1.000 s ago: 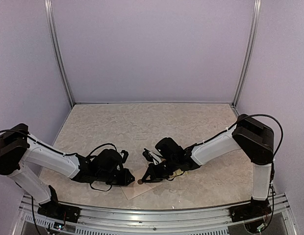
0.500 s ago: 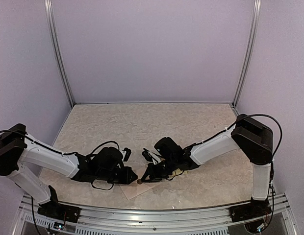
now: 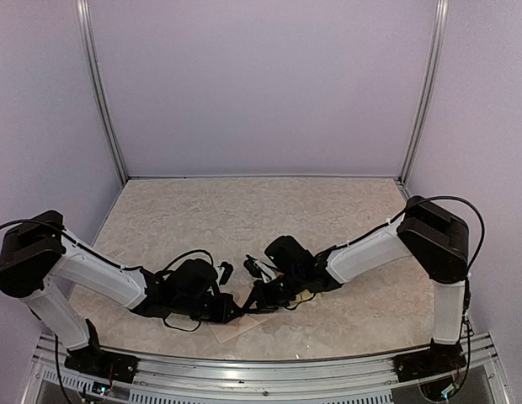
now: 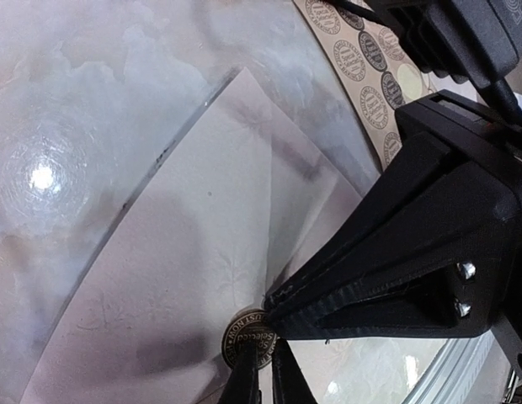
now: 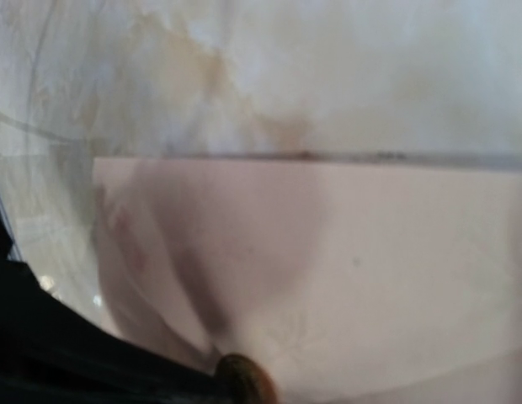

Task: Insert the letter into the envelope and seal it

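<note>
The cream envelope [image 4: 185, 252] lies flat near the table's front edge [image 3: 237, 326], its pointed flap folded down. A round brown sticker [image 4: 244, 335] sits at the flap's tip. My left gripper [image 4: 265, 380] is shut, with only a sliver between its fingers, and its tips rest on top of the sticker. My right gripper [image 4: 276, 305] reaches in from the right, shut, its tip on the sticker's upper edge. In the right wrist view the sticker [image 5: 244, 380] shows at the bottom over the envelope [image 5: 370, 252]. From above, both grippers [image 3: 234, 310] [image 3: 251, 305] meet over the envelope. The letter is hidden.
A tan sheet of round brown and yellow stickers [image 4: 370, 84] lies just beyond the envelope, under the right arm's wrist. Purple walls and metal posts [image 3: 101, 93] enclose the marble table [image 3: 244, 210]. A metal rail [image 3: 261, 370] runs along the near edge.
My left gripper has slid right until its tips cover the sticker, and its fingers have closed further. The right arm has held still.
</note>
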`<state>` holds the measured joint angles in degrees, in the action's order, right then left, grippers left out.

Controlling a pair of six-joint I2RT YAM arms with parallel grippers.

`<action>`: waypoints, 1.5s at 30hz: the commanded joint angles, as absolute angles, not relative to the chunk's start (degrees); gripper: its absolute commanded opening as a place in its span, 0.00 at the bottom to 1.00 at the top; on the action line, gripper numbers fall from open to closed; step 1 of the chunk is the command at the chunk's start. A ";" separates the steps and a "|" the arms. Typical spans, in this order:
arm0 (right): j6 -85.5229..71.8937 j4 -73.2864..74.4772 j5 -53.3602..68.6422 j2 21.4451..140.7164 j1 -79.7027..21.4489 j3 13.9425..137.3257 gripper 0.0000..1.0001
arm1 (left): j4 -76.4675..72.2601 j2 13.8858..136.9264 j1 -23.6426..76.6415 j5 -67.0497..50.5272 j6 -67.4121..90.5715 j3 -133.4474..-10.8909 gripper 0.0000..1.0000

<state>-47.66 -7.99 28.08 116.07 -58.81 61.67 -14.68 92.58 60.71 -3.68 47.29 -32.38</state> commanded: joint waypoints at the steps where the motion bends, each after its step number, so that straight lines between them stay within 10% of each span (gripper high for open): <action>1: -47.68 -5.46 26.60 117.54 -59.46 62.14 0.00 | -14.63 94.66 61.08 -3.62 48.46 -30.88 0.06; 16: -47.46 -0.35 20.20 110.17 -59.41 59.70 0.25 | -14.25 96.15 61.35 -3.98 50.58 -28.26 0.03; 23: -46.91 -4.88 23.61 108.53 -59.45 58.91 0.00 | -13.94 91.09 61.42 -2.34 49.39 -29.53 0.03; 45: -44.65 -7.13 30.07 114.42 -60.73 66.55 0.00 | -12.25 86.80 59.51 1.50 47.14 -26.94 0.04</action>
